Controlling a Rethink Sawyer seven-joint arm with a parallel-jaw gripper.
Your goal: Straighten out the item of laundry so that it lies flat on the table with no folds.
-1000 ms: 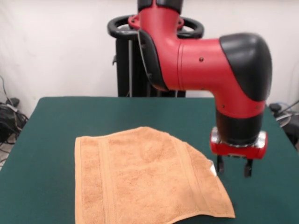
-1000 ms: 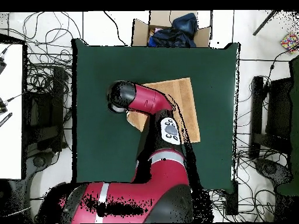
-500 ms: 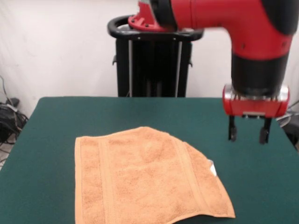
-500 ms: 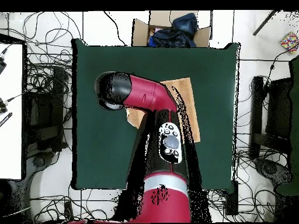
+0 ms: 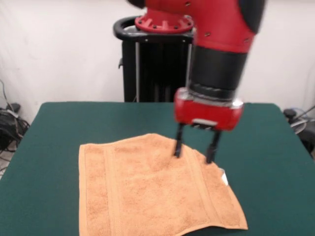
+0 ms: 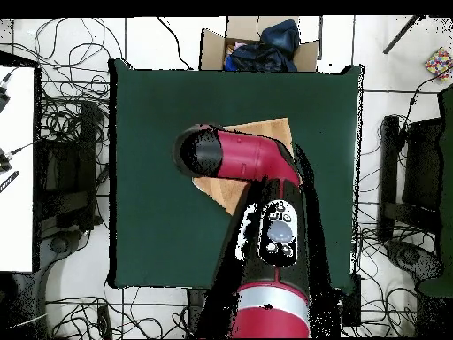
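The item of laundry (image 5: 147,191), an orange-tan towel, lies on the green table (image 5: 59,128) toward the near side. Its far right edge runs diagonally and a small white tag (image 5: 224,178) shows there. My gripper (image 5: 194,151) hangs open over that diagonal edge, its fingertips (image 5: 177,150) well above the cloth, nothing held between them. In the overhead view the arm covers most of the towel (image 6: 270,133); only its strip and a corner show on the table (image 6: 150,177), and the gripper is hidden under the arm's black head.
A black stand (image 5: 157,64) rises behind the table's far edge. A cardboard box with dark cloth (image 6: 257,42) sits just beyond one table edge in the overhead view. Cables lie on the floor around the table.
The gripper rose from beside the towel's right edge, then swung left and down over the towel's diagonal far edge. The towel has not moved.
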